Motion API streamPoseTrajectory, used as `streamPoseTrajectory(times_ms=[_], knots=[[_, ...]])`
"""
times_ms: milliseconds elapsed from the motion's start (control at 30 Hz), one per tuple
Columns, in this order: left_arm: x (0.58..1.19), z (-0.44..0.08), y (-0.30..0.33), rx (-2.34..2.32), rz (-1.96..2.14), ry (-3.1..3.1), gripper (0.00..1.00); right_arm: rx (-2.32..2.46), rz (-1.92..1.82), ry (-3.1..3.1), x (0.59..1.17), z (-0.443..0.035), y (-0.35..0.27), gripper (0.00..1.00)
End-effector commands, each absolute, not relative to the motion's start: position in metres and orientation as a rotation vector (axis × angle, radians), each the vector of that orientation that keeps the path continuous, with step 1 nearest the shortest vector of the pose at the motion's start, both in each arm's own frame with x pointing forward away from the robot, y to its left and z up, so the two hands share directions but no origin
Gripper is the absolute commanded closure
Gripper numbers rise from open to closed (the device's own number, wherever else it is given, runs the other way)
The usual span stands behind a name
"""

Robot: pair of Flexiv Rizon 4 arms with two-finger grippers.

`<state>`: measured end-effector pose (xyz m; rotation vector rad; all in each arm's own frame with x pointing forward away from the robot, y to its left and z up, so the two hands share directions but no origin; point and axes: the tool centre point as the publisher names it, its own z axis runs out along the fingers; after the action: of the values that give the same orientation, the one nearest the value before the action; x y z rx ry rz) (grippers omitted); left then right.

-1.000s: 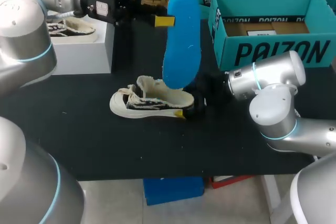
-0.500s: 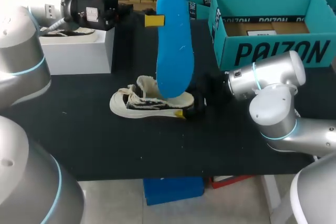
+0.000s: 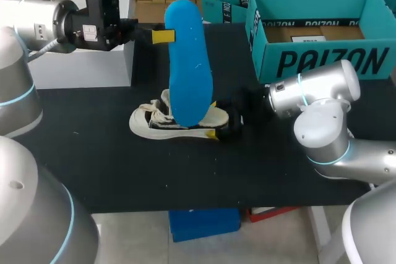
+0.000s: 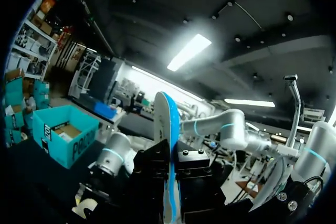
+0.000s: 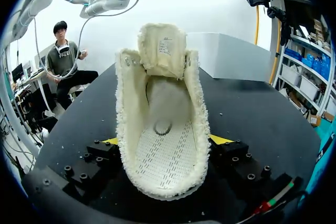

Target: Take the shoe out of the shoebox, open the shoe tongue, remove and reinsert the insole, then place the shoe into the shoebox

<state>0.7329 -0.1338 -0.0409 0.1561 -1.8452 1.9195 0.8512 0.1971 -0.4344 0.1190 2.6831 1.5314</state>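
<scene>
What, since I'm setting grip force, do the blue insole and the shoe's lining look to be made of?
The insole looks like foam with a matte blue face: thin-edged in the left wrist view, holding its shape though gripped near one end. The shoe lining looks like cream fleece or pile, judging by the fuzzy collar; the bare footbed seems stitched woven fabric.

Left gripper (image 3: 162, 35): shifts leftward and slightly lower than before.
Insole (image 3: 187, 60): moves with the gripper; the end hanging below the fingers now overlaps the shoe (image 3: 154, 125).
</scene>
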Motion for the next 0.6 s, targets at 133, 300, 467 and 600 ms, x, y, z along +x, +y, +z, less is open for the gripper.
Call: streamPoseTrajectory(times_ms=[133, 300, 467, 600], knots=[[0.729, -0.041, -0.132, 0.161, 1.924, -1.847, 1.0, 0.12, 1.531, 2.683, 0.853, -0.436, 0.197, 1.0], [0.729, -0.041, -0.132, 0.161, 1.924, -1.847, 1.0, 0.12, 1.531, 2.683, 0.853, -0.436, 0.197, 1.0], [0.729, -0.041, -0.132, 0.161, 1.924, -1.847, 1.0, 0.125, 1.509, 2.703, 0.853, -0.435, 0.195, 1.0], [0.729, -0.041, -0.132, 0.161, 1.924, -1.847, 1.0, 0.125, 1.413, 2.768, 0.852, -0.429, 0.185, 0.0]])
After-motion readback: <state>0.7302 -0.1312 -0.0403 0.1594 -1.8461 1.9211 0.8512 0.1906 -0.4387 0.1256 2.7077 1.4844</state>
